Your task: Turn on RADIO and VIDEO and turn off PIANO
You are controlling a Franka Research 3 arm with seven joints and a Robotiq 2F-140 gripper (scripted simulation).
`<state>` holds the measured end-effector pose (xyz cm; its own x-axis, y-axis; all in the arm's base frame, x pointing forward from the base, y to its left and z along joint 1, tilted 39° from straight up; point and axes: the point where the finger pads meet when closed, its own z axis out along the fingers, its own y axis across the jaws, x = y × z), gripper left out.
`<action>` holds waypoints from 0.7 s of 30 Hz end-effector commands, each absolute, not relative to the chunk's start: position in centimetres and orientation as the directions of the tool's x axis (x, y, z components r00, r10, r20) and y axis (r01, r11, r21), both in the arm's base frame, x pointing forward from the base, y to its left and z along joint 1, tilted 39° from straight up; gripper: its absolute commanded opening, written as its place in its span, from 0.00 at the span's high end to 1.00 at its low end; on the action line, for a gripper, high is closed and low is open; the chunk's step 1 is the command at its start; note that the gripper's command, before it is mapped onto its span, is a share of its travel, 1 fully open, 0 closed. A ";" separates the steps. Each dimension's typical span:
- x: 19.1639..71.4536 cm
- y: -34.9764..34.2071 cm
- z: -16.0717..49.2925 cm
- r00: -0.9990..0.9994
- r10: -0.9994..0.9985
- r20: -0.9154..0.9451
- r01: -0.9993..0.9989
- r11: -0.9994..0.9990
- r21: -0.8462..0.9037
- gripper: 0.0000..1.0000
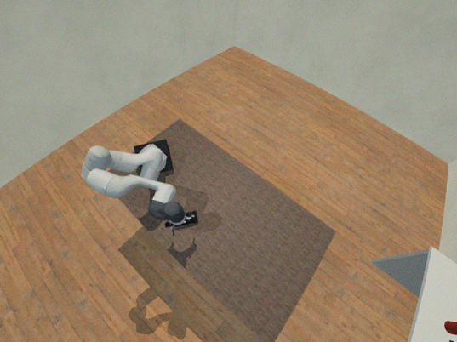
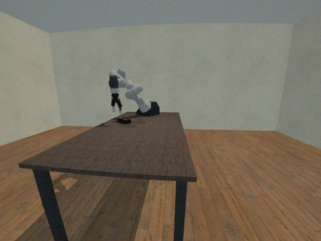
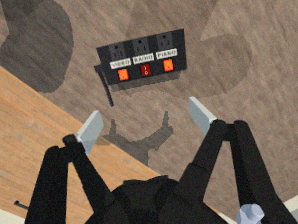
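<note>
A black power strip (image 3: 141,57) (image 2: 124,120) (image 1: 186,215) lies flat on the brown table (image 3: 240,75) (image 2: 121,151) (image 1: 260,239), right way up, near the table's edge. Its three labelled switches show in the wrist view: the VIDEO switch (image 3: 123,75) glows bright orange, the RADIO switch (image 3: 145,70) is dark red, and the PIANO switch (image 3: 168,64) glows bright orange. My gripper (image 3: 144,111) (image 2: 116,109) is open wide and empty. It hangs well above the table, a little to the side of the strip and not touching it.
The robot base (image 2: 151,108) (image 1: 164,152) stands at the table's far end. The table's side edge runs close beside the strip, with wooden floor (image 3: 30,135) beyond it. A white unit (image 1: 437,313) with a red knob stands at the far right.
</note>
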<state>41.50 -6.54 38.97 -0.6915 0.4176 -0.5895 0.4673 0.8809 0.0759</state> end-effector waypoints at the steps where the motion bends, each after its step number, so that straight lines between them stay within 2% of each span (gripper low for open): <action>1: 38.5 -5.7 36.1 -0.719 0.586 -0.374 0.567 0.805 0.172 0.00; 21: 38.5 -5.6 36.1 -0.719 0.589 -0.369 0.569 0.804 0.173 0.00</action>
